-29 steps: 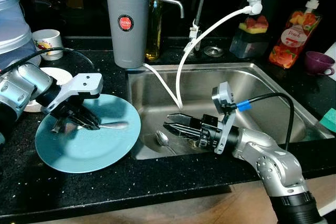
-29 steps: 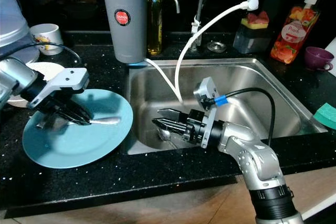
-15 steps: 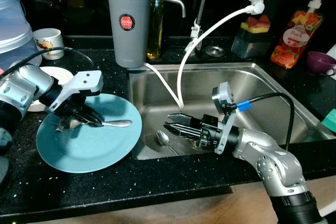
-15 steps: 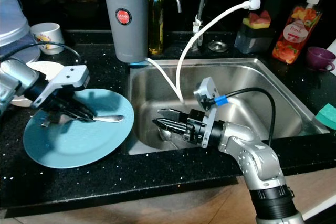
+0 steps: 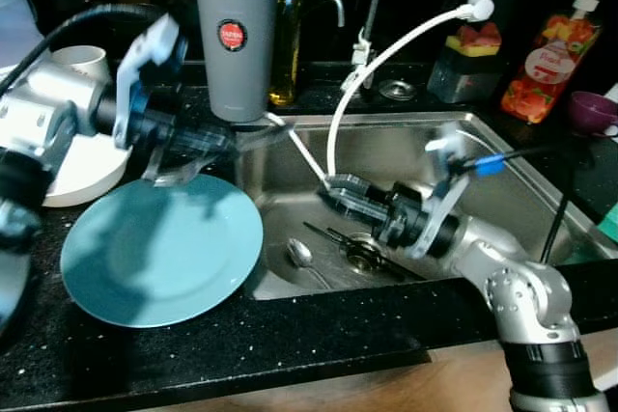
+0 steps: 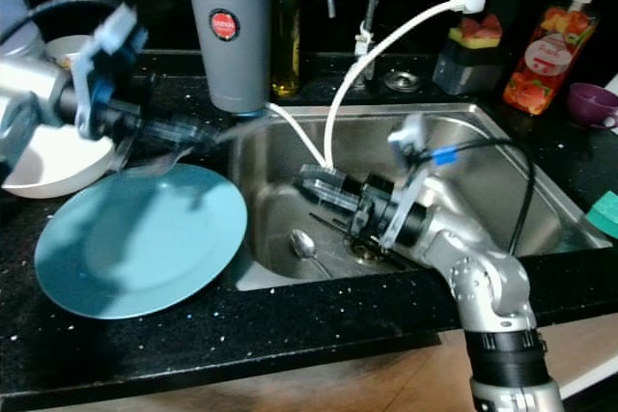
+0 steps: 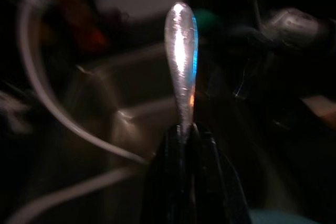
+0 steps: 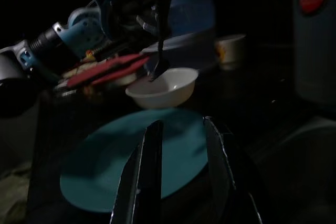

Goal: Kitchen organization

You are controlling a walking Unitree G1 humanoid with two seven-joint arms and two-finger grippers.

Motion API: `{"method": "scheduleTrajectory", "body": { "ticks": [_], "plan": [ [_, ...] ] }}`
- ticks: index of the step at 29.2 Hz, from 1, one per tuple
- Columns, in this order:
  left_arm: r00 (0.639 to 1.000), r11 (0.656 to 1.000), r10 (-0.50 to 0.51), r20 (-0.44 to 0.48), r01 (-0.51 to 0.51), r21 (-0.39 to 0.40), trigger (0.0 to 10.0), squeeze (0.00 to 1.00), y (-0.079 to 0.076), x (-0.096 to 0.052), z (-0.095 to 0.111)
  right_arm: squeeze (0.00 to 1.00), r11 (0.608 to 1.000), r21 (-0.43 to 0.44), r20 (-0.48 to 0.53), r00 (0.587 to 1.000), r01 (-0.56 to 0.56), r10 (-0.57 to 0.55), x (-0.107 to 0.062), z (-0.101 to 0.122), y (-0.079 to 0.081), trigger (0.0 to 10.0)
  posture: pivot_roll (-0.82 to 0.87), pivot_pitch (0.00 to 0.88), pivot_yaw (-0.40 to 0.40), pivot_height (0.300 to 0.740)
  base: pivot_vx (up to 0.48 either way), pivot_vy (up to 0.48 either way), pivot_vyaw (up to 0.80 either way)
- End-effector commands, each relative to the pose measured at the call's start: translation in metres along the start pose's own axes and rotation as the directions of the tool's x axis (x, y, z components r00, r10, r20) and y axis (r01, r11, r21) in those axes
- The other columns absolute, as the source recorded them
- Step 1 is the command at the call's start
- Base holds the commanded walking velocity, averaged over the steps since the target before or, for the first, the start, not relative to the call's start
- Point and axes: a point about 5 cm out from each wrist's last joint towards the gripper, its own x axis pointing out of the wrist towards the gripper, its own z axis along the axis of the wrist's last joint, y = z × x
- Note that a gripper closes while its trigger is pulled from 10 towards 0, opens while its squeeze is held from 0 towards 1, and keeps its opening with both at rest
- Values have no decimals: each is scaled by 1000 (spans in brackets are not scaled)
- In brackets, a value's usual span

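Observation:
My left gripper (image 5: 205, 142) hangs above the counter between the blue plate (image 5: 159, 248) and the sink (image 5: 502, 156), blurred by motion. It is shut on a silver spoon (image 7: 180, 45), whose handle end points toward the sink. The plate lies bare on the black counter. My right gripper (image 5: 336, 187) is open above the sink, higher than the counter top, with nothing between its fingers (image 8: 149, 171). A second spoon (image 5: 299, 253) lies on the sink floor near the front wall, with more cutlery (image 5: 359, 246) by the drain.
A white bowl (image 5: 77, 176) sits left of the plate, a mug (image 5: 82, 57) behind it. A grey water filter (image 5: 232, 36), an oil bottle (image 5: 285, 45) and the faucet with a white hose (image 5: 386, 50) stand behind the sink. A soap bottle (image 5: 546, 45) and purple cup (image 5: 589, 111) stand at right.
My left gripper lifted the spoon off the blue plate and swung it up and right toward the sink. My right gripper rose a little higher above the sink.

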Motion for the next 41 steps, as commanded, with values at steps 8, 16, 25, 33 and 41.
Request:
{"method": "scheduleTrajectory", "body": {
  "ticks": [8, 16, 25, 33, 41],
  "plan": [
    [820, 832, 546, 172, -554, -2, 0, 0, 31, 13, -2, 0, 978, 4, 102, 973, 210, -209, -1, 4, -18, 10000, -12, 26, -48, 740, 0, 0, 0],
    [606, 688, 701, 377, -713, -133, 0, 0, 29, 30, -1, 0, 945, 48, 154, 933, 323, -327, -2, 2, -22, 10000, -22, 29, -35, 740, 0, 0, 0],
    [543, 655, 741, 395, -715, -246, 0, 0, 11, 49, -10, 0, 880, 82, 206, 856, 467, -473, -3, 4, -30, 10000, -19, 52, -19, 740, 0, 0, 0],
    [563, 651, 747, 354, -729, -214, 2588, 0, -10, 54, -18, 0, 844, -1, 184, 830, 536, -527, 11, 3, -21, 10000, -30, 63, 15, 740, 0, 0, 0],
    [549, 641, 767, 333, -676, -362, 0, 0, -23, 57, -26, 0, 810, 68, 228, 781, 583, -581, 17, 6, -19, 10000, -37, 71, 25, 740, 0, 0, 0]
  ]
}}
